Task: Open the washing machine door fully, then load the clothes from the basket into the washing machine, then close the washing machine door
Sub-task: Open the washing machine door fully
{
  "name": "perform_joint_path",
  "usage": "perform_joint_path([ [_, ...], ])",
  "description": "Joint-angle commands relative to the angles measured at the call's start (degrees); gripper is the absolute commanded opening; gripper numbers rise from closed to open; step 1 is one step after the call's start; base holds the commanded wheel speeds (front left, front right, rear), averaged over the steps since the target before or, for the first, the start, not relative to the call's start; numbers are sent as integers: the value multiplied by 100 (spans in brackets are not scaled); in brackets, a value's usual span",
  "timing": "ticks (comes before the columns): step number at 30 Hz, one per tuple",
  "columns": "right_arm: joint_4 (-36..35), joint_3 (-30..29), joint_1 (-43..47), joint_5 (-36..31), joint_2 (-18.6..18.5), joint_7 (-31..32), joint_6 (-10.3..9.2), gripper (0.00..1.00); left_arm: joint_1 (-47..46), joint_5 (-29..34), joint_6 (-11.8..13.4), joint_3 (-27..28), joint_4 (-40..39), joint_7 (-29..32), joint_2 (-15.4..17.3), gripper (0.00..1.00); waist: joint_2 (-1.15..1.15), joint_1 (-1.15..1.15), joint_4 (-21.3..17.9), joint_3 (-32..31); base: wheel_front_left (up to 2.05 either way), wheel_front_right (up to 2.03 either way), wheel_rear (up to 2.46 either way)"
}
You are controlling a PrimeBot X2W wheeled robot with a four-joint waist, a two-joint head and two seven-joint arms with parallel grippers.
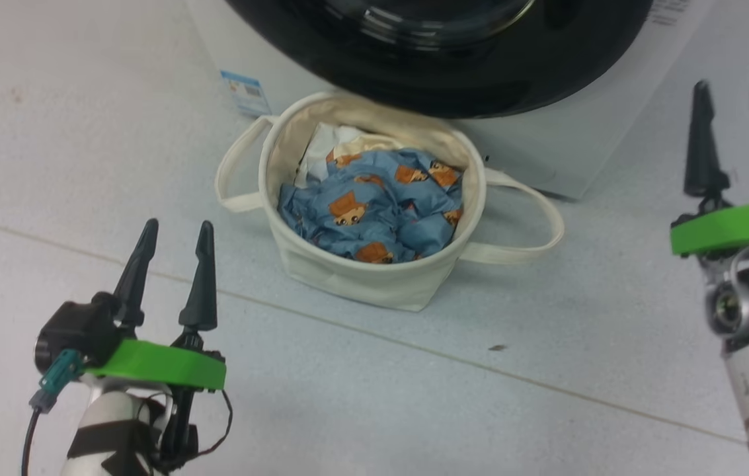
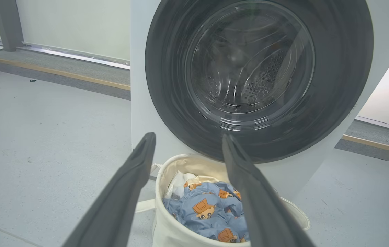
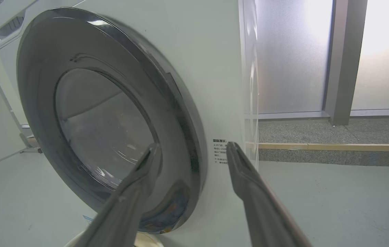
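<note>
Setting: pale grey speckled floor (image 1: 414,396) crossed by a thin seam line; frosted wall panels (image 3: 290,58) and a low wooden strip (image 3: 335,146) behind.

Item 1, washing machine (image 1: 566,152): white front-loader standing on the floor at the top of the head view. Small blue label (image 1: 246,92) at its lower left corner.

Item 2, washing machine door (image 1: 453,66): wide glossy black rim, bulging clear glass centre. It sits flush against the machine's front, and the perforated steel drum (image 2: 263,75) is visible through the glass.

Item 3, basket (image 1: 361,277): cream canvas tub, upright on the floor directly in front of the machine and below the door. One loop handle hangs out to each side.

Item 4, clothes (image 1: 374,211): light blue fabric with orange-brown bears, crumpled inside the basket. A plain white bundle (image 1: 328,149) lies behind it against the far wall.

Item 5, left gripper (image 1: 177,228): lower left, above the floor, apart from the basket. Dark fingers spread, nothing between them; green collar at their base.

Item 6, right gripper (image 1: 730,86): far right, beside the machine's right corner, well apart from the basket. Fingers spread, holding nothing. In the right wrist view they point at the door's right rim without touching it.
</note>
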Motion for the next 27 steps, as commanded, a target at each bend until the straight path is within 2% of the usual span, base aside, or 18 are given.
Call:
perform_joint_path([
  [1, -178, 33, -186, 26, -125, -70, 0, 0, -150, 36, -23, 176, -213, -68, 49, 100, 0, -1, 122, 173, 0, 0, 0],
  [5, -174, 30, -447, 119, -277, -70, 0, 0, -213, 53, -51, 155, -207, -68, -10, 100, 0, -1, 197, 358, 0, 0, 0],
  [9, -69, -67, -742, 555, -356, -70, 0, 0, -289, 59, -74, 141, -240, -68, -62, 100, 0, -1, 270, 537, 0, 0, 0],
  [18, 655, -262, -1553, 2300, -585, 39, 0, 0, -338, 112, -107, 125, -251, -68, -123, 100, 0, -1, 475, 758, 0, 0, 0],
  [27, 1171, -117, -2436, 3408, -917, 497, 0, 0, -374, 92, -106, 129, -326, -68, -161, 100, 0, -1, 701, 1083, 0, 0, 0],
])
